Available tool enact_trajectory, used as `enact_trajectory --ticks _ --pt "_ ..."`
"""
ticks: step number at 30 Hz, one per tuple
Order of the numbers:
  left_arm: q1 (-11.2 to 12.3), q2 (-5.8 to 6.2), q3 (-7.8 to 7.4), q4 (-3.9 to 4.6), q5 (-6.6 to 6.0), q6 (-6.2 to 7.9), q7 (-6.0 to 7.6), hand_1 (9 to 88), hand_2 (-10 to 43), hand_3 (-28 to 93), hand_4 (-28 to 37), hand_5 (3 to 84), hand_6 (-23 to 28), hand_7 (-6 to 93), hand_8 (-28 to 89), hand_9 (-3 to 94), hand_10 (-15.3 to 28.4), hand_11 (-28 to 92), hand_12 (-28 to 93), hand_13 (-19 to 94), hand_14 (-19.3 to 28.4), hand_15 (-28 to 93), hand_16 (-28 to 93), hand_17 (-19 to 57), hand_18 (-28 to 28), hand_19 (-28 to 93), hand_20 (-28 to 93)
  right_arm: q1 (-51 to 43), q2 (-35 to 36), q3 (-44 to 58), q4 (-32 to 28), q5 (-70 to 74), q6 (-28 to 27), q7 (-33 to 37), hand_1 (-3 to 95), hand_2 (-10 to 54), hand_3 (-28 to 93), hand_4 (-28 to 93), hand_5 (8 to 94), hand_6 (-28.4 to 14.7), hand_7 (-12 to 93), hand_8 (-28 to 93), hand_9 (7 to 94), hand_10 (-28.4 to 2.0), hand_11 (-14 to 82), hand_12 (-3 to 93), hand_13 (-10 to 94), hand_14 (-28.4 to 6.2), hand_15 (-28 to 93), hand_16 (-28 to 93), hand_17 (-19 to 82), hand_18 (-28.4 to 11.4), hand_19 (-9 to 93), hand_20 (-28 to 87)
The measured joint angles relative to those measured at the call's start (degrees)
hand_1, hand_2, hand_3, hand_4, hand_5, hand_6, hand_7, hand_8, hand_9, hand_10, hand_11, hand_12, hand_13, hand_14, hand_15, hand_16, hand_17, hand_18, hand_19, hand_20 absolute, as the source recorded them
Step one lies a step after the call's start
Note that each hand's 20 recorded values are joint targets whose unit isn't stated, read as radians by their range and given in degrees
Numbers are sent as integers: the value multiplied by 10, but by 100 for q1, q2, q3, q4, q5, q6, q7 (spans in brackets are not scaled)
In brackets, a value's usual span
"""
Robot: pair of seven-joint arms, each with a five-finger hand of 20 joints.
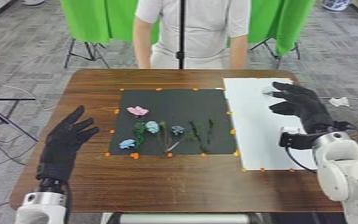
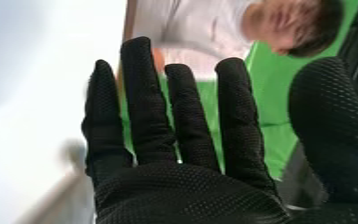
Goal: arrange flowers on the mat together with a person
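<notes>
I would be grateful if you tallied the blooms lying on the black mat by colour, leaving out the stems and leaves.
Pink bloom: 1
Blue blooms: 3
Total: 4

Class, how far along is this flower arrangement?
A pink flower and blue flowers already lie on the dark mat. The left hand and right hand are open, holding nothing. The rightmost green stems show no blooms, so adding some may remain.
</notes>
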Motion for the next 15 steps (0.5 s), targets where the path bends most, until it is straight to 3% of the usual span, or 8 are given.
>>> enact_trajectory --ticks 5,15 --pt "-13 26 29 0 -26 27 31 232 23 792 -282 357 37 109 -89 362 168 226 98 268 255 467 -63 -81 261 493 205 850 732 -629 622 -627 726 782 319 -28 817 -256 476 43 180 -137 467 -126 104 149 483 -144 416 137 172 -252 593 208" --pt "-93 85 84 2 -74 58 97 231 24 793 -282 357 37 109 -89 362 168 226 98 268 255 468 -63 -81 260 493 205 2431 1085 -1616 1724 -2200 251 1886 327 -39 815 -252 474 45 183 -139 450 -123 98 149 491 -134 429 124 176 -251 603 196"
